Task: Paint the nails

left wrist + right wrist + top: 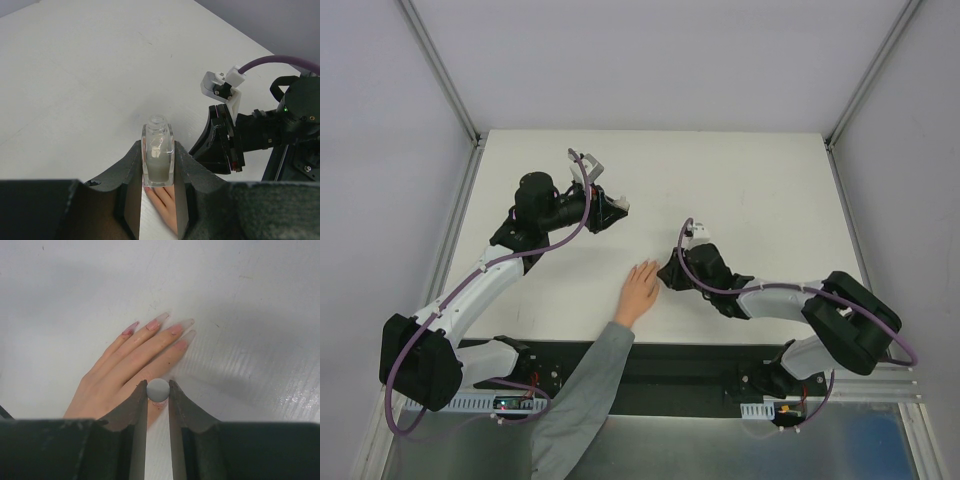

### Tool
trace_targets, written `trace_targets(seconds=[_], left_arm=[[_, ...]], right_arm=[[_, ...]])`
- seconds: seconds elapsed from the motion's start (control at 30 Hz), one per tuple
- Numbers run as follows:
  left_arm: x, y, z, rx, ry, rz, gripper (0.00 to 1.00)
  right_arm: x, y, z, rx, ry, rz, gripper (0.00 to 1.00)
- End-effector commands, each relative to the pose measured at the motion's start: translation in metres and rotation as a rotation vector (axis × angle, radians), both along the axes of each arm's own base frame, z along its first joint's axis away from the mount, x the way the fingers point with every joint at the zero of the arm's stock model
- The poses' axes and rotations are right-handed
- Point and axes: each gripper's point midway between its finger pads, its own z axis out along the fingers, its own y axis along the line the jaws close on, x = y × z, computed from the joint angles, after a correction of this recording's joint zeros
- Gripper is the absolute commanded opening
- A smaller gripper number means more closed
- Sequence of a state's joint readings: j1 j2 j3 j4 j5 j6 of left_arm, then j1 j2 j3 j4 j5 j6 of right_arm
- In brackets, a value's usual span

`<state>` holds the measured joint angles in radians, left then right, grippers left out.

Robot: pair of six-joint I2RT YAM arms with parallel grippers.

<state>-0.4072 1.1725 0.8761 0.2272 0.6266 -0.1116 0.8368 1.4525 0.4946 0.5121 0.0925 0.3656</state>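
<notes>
A pale hand [640,290] with a grey sleeve lies flat on the white table, fingers pointing away. In the right wrist view its long nails [161,318] show pink smears. My right gripper [158,390] is shut on a round grey brush cap [158,388], held directly over the thumb tip; it sits just right of the hand in the top view [670,272]. The brush itself is hidden under the cap. My left gripper [158,150] is shut on a small translucent open bottle [158,160], held upright above the table, behind and left of the hand [165,199].
The white table [760,180] is walled by grey panels on three sides. The left arm [480,285] runs up the left side, and the right arm [790,300] lies low along the near right. The right gripper also shows in the left wrist view [225,145].
</notes>
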Motion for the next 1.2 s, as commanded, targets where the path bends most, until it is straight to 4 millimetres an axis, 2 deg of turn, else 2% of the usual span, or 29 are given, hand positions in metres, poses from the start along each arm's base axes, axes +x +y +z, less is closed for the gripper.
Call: trace_targets(seconds=[0.0, 0.43, 0.73, 1.17], left_arm=[[-0.004, -0.008, 0.021, -0.026, -0.067, -0.047, 0.0], [-0.003, -0.008, 0.021, -0.024, -0.07, -0.046, 0.0], [-0.004, -0.008, 0.02, -0.025, -0.067, -0.051, 0.0], [-0.003, -0.008, 0.02, -0.023, -0.07, -0.046, 0.0]], right_arm=[[0.011, 0.009, 0.013, 0.065, -0.027, 0.003, 0.01], [0.018, 0.002, 0.006, 0.027, 0.0, -0.04, 0.01], [0.017, 0.011, 0.013, 0.058, -0.024, 0.008, 0.01], [0.011, 0.009, 0.015, 0.089, -0.024, 0.016, 0.01]])
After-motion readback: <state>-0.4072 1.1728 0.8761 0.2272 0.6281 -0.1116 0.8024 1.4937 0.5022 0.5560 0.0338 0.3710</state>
